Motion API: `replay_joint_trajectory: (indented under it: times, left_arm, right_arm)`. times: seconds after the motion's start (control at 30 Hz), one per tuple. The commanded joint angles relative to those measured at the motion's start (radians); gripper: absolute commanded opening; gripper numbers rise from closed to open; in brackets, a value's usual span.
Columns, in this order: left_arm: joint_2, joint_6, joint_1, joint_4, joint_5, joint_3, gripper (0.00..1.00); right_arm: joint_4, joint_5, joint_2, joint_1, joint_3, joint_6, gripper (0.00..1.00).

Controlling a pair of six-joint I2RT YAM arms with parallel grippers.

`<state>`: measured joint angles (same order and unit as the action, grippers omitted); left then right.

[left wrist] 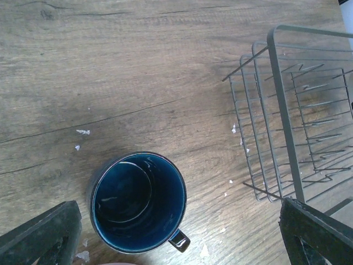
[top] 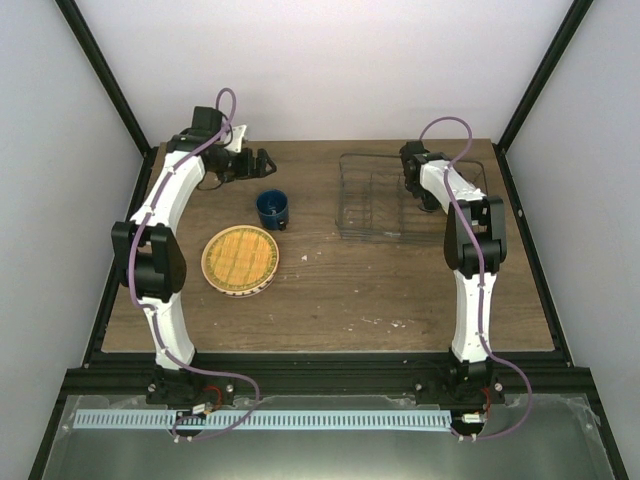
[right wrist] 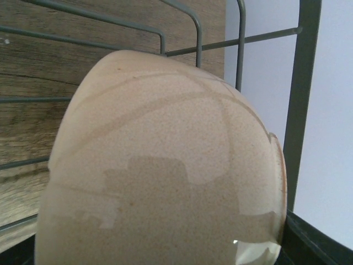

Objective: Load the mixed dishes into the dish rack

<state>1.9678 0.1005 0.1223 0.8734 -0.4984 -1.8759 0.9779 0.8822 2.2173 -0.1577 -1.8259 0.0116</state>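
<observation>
The dark blue mug [top: 272, 208] stands upright on the table, its handle toward the near side in the left wrist view [left wrist: 138, 201]. My left gripper [top: 252, 160] hovers just behind and above it, jaws wide open and empty [left wrist: 179, 245], with the fingers well higher than the mug's rim. The yellow-orange grid plate [top: 240, 258] lies flat in front of the mug, a pale rim showing under it. My right gripper [top: 415, 185] is inside the wire dish rack [top: 385, 195], shut on the small cream bowl [right wrist: 165, 165], which fills its view, tilted on edge against the rack wires [right wrist: 242, 44].
The rack's near corner [left wrist: 287, 110] lies a short way right of the mug. Small white crumbs [left wrist: 83, 132] dot the wooden table [top: 350, 290]. Black frame posts and white walls enclose the table.
</observation>
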Motion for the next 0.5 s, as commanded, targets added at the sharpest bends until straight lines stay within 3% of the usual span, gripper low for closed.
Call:
replay_joint_trajectory:
  times: [0.0, 0.1, 0.2, 0.47]
  left_arm:
    - [0.021, -0.004, -0.006, -0.007, -0.029, -0.028, 1.0]
    - [0.024, -0.005, -0.006, -0.007, -0.034, -0.028, 1.0]
    - [0.028, -0.002, -0.006, -0.007, -0.034, -0.031, 1.0]
    - [0.04, 0.0, -0.006, -0.002, -0.034, -0.041, 1.0]
  right_arm:
    - [-0.04, 0.118, 0.016, 0.027, -0.03, 0.005, 0.59]
    - [-0.041, 0.116, 0.021, 0.027, -0.027, 0.005, 0.75]
    - [-0.043, 0.1, 0.015, 0.027, -0.02, 0.006, 0.98]
    - [-0.044, 0.018, 0.0, 0.022, -0.012, 0.009, 1.0]
